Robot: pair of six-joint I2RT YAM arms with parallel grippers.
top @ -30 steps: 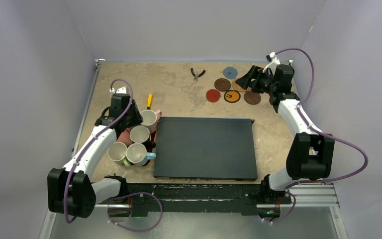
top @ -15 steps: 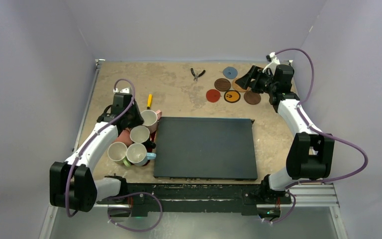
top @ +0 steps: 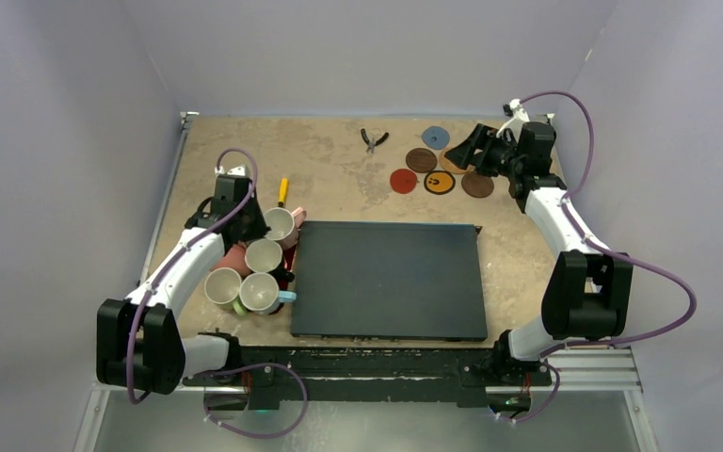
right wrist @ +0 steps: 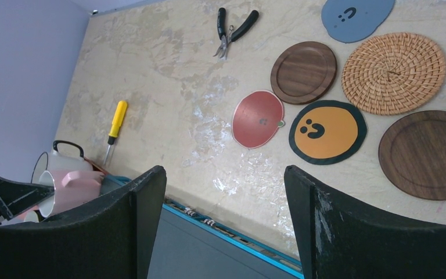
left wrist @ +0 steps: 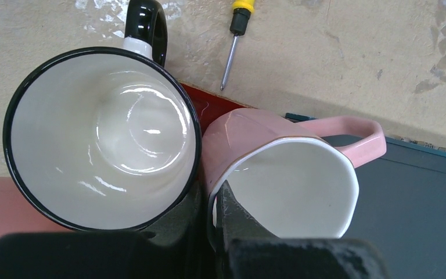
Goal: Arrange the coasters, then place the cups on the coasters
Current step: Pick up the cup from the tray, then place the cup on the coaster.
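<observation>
Six coasters (right wrist: pixel 327 132) sit bunched at the surface's far right corner, none on the black mat (top: pixel 386 278). Arranging looks not started. Right pincer (right wrist: pixel 225 174) hangs over them, jaws spread wide, nothing in it.

Change is on the left. Left pincer (left wrist: pixel 212 218) was partly open a second ago and is now clenched on the pale pink cup (left wrist: pixel 244 131): one finger (left wrist: pixel 235 212) inside the rim, the other outside in the gap to the black cup (left wrist: pixel 101 136). Top view shows the arm edged in slightly. Cup hasn't lifted; it's upright at the mat's far left corner, handle out over the mat.

Meaning: grip made, lift is next, I'd guess. No coaster is laid out to receive it though, so the order looks off unless the cup gets parked somewhere.

Containers: red tray (left wrist: pixel 202 103) shows as slivers between those two cups and along the mat's left edge. The cup cluster (top: pixel 264 254) stands along the mat's left edge; can't tell whether all of it is in the tray. Both cups in the wrist view are empty, white inside.
</observation>
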